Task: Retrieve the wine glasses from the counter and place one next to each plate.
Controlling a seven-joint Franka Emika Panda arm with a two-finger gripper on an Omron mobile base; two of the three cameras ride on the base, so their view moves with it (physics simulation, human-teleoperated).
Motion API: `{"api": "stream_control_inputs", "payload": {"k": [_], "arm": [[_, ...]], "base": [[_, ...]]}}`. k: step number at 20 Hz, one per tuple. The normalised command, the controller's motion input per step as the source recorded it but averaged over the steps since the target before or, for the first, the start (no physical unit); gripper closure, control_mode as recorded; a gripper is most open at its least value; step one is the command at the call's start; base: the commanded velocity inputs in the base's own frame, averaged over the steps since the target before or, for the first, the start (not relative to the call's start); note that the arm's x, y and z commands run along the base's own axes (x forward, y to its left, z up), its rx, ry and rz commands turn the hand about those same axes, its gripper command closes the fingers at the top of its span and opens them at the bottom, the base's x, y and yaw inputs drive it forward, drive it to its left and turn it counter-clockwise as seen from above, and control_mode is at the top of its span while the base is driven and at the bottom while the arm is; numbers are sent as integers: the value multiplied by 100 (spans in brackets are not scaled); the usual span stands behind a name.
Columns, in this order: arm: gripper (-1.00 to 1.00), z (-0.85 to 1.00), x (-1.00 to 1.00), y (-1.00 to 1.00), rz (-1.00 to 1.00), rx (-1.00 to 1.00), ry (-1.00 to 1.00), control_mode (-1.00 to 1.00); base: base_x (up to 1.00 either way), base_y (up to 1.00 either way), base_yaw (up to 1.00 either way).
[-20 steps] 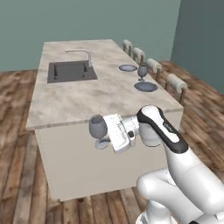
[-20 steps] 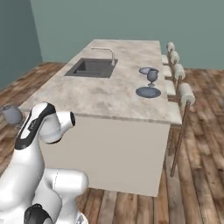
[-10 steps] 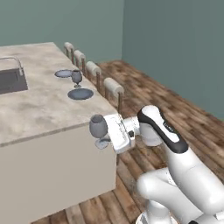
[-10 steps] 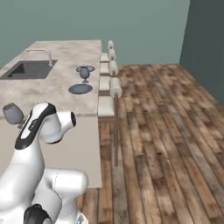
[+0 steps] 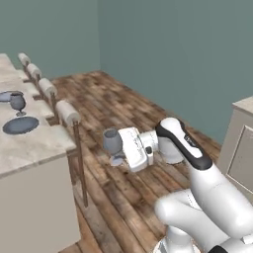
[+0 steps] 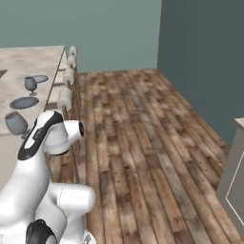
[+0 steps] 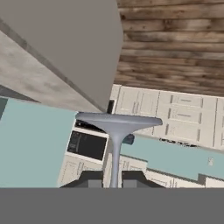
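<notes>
Off the island's corner, above floorboards, gripper (image 7: 113, 178) clamped on wine glass (image 5: 112, 142) stem, glass upright, bowl up, second glass (image 5: 18, 103) standing between two plates (image 5: 21, 125)

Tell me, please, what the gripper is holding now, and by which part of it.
The gripper holds a wine glass by its stem: the hand view shows the thin stem running between the two fingertips, with the round foot beyond them.

Flat, even rendered light, no glare, faint soft shadows, low resolution, slightly blurred edges throughout
</notes>
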Motion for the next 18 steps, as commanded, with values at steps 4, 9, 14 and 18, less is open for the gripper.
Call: {"api": "stream_control_inputs", "payload": {"k": [4,9,14,18], "arm": [[100,0,0,0,0,0,0,100],[100,0,0,0,0,0,0,100],[100,0,0,0,0,0,0,100],[100,0,0,0,0,0,0,100]], "base": [[98,-100,-15],[100,-59,-2],[100,-16,0],[91,-7,14]]}}
